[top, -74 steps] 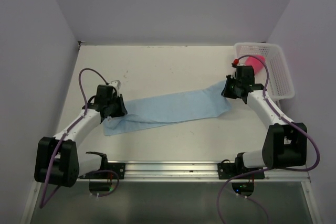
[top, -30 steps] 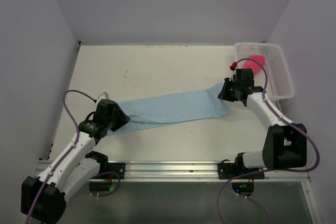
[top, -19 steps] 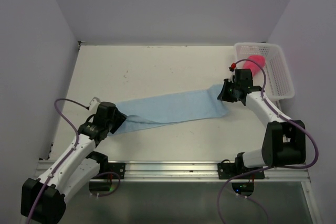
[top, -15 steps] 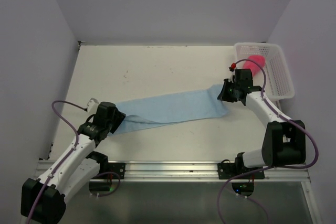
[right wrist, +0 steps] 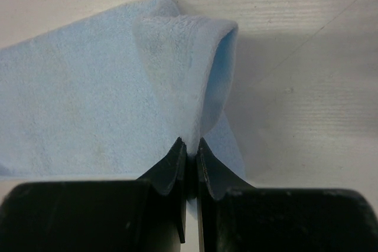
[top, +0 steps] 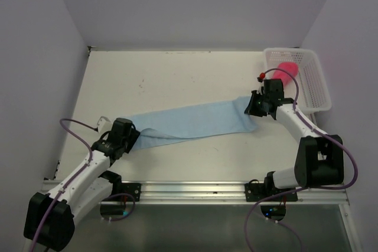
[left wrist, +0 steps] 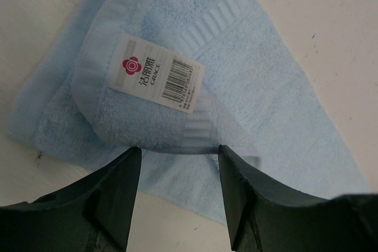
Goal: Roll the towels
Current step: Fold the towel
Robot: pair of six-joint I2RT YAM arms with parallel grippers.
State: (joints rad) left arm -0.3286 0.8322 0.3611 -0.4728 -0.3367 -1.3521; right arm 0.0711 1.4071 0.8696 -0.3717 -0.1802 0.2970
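Observation:
The light blue towel (top: 195, 121) lies stretched in a long strip across the middle of the table. Its left end (left wrist: 159, 87) is folded over, with the white label facing up. My left gripper (top: 130, 137) (left wrist: 177, 151) is open just short of that fold, and only flat cloth and table show between its fingers (left wrist: 121, 187). My right gripper (top: 251, 105) (right wrist: 190, 149) is shut on the towel's right end, pinching a raised fold of cloth (right wrist: 189, 57). The red-pink towel (top: 284, 70) lies in the white basket.
The white mesh basket (top: 315, 90) stands at the far right corner, close behind my right arm. Grey walls enclose the table on the left, back and right. A metal rail (top: 195, 190) runs along the near edge between the arm bases.
My left gripper has let go of the towel's left end, opened, and drawn back toward the near left. The right gripper, still holding its end, has shifted slightly left.

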